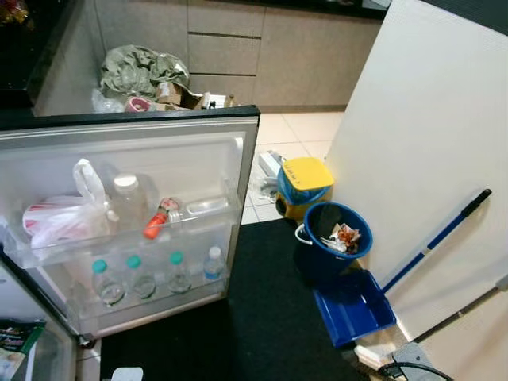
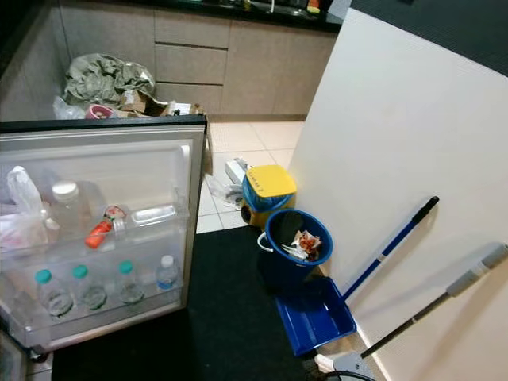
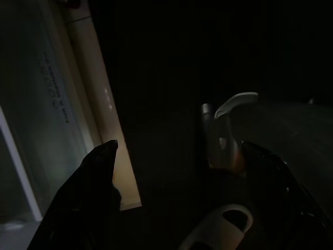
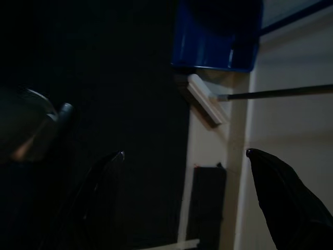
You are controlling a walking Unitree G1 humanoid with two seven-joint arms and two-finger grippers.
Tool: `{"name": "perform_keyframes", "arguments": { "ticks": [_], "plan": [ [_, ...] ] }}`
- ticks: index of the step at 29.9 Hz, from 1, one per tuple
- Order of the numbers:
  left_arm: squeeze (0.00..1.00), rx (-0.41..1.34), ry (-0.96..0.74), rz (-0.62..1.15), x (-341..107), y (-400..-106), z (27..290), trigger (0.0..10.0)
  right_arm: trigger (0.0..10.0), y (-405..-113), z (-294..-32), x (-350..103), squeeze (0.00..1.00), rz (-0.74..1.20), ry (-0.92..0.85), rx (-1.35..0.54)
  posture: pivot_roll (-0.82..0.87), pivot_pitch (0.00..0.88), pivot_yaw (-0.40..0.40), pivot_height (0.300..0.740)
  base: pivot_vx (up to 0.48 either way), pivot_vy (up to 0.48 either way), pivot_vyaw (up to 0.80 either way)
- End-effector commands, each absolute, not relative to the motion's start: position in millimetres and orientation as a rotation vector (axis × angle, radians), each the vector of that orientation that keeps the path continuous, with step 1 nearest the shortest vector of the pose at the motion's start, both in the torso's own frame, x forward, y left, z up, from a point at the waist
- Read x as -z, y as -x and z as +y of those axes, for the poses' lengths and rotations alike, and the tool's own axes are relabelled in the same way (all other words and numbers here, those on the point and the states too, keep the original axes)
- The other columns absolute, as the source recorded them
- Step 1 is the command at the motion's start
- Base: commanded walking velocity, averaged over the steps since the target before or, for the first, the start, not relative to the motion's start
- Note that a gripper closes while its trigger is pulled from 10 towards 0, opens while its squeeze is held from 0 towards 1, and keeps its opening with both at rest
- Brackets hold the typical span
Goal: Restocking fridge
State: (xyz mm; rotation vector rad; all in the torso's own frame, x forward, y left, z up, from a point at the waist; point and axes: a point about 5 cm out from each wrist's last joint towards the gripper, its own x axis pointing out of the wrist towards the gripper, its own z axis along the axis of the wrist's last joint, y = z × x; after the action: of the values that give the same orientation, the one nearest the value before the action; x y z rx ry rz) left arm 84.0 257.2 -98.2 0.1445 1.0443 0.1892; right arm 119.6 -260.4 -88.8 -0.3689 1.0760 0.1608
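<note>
The fridge door (image 1: 198,151) stands open at my left. Its upper shelf holds a white plastic bag (image 1: 63,214), a clear jug (image 1: 127,198) and a lying bottle with an orange cap (image 1: 159,221). On the lower shelf stand several small water bottles (image 1: 143,276) with teal caps, plus one with a white cap (image 1: 213,263). In the dark left wrist view my left gripper (image 3: 177,151) hangs open over the dark mat. My right gripper (image 4: 184,153) is open too, hanging over the mat near the blue dustpan (image 4: 216,36).
A blue bucket (image 1: 333,238) with rubbish, a yellow-lidded blue bin (image 1: 303,184) and the dustpan (image 1: 353,305) with its long handle stand against the white wall at right. A black mat (image 1: 270,317) covers the floor ahead. Bags and boxes (image 1: 147,75) lie by the far cabinets.
</note>
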Motion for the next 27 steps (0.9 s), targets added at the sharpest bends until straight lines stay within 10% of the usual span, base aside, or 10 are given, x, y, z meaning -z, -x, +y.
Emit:
{"name": "perform_keyframes", "arguments": {
  "ticks": [1, 27],
  "plan": [
    [0.00, -0.173, -0.152, 1.018, 96, -92, 258, 10.0, 10.0, -115, -257, 91, 0.00, 1.079, 0.358, -0.165, 0.00, 0.000, -0.116, 0.740, 0.000, 0.000, 0.00],
    [0.00, -0.138, -0.233, 0.857, 65, -150, 286, 10.0, 10.0, -103, -241, 99, 0.00, 1.108, 0.331, -0.152, 0.04, 0.000, -0.056, 0.740, 0.000, 0.000, 0.00]
  ]
}}
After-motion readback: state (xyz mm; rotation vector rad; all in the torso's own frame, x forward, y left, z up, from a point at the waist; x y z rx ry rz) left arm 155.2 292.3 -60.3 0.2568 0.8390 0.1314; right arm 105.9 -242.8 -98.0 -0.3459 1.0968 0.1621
